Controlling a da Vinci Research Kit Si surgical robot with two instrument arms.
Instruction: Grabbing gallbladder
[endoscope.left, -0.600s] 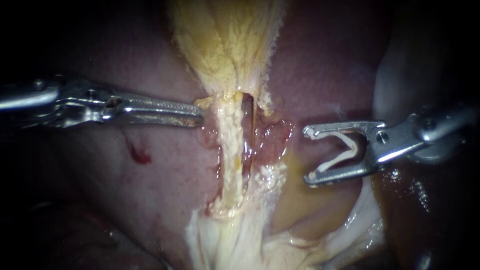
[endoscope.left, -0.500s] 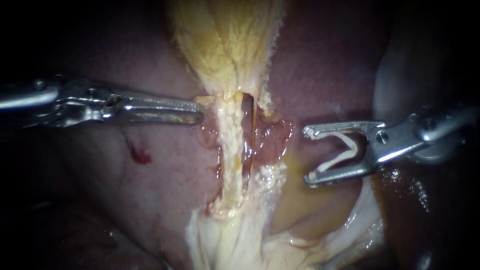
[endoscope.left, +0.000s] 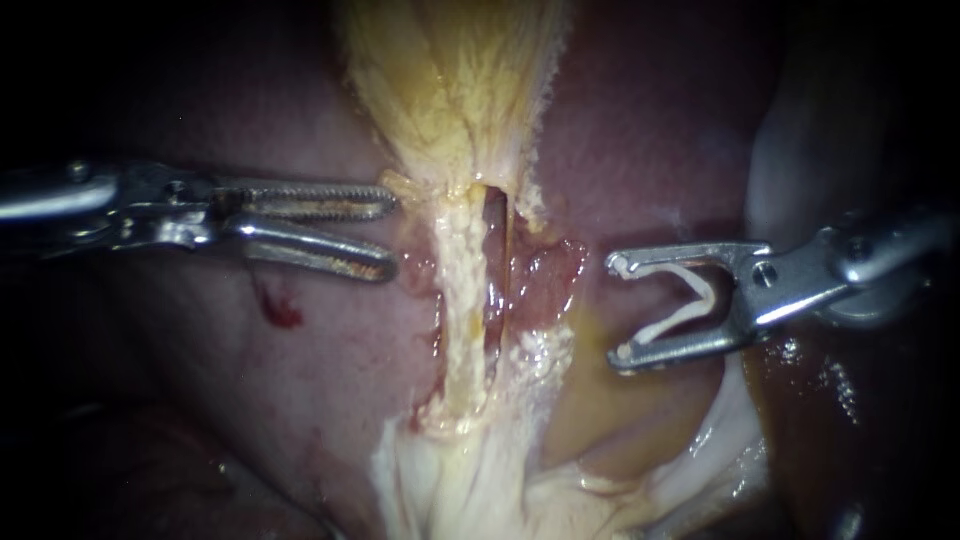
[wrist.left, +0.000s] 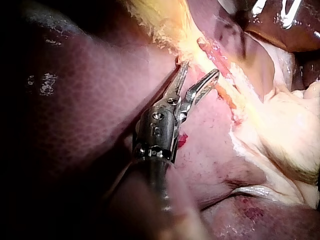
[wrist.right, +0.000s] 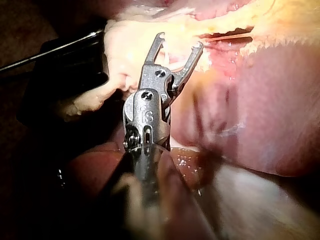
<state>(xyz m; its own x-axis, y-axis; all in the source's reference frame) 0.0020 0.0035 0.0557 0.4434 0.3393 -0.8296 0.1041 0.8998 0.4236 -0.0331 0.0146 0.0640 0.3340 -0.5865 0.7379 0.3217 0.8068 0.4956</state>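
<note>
Steel left instrument (endoscope.left: 390, 236) jaws parted beside gallbladder (endoscope.left: 450, 90) | right instrument (endoscope.left: 618, 310) jaws hold white clip (endoscope.left: 705, 300)

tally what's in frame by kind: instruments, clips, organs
Instruments: 2 (left instrument, right instrument)
Clips: 1 (white clip, held by the right instrument)
Organs: 2 (liver, gallbladder)
Total: 5

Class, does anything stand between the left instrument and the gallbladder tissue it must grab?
Nothing visible does. The left instrument is open right beside the yellowish gallbladder tissue, with only liver beneath it. The right instrument, holding a clip, stands on the tissue's other side.
</note>
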